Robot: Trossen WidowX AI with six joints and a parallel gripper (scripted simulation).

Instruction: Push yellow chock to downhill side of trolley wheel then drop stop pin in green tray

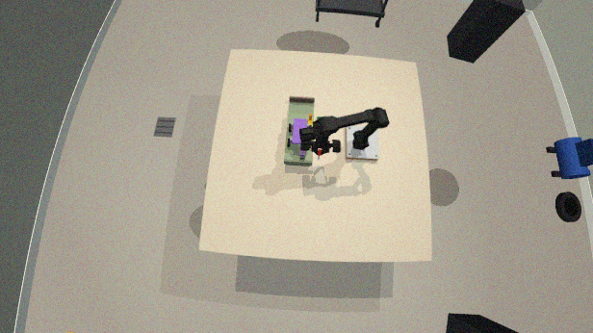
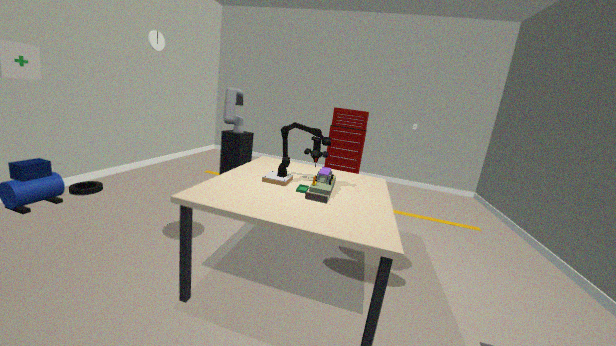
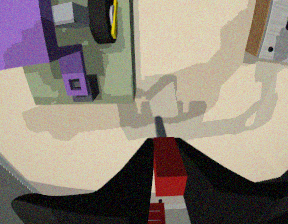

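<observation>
My gripper is shut on the red-headed stop pin. Its grey shank hangs free over the table, beside the ramp's uphill end. The purple trolley stands on the green ramp; a purple piece with an empty square hole shows at its uphill end. The chock's orange handle stands by the trolley's downhill corner; wheel contact cannot be told. The green tray is beside the ramp, mostly hidden under the arm in the top view.
The arm's base plate stands on the table, on the tray's side of the ramp. The forearm passes over the gap between base and ramp. A trolley wheel shows near the ramp's side edge.
</observation>
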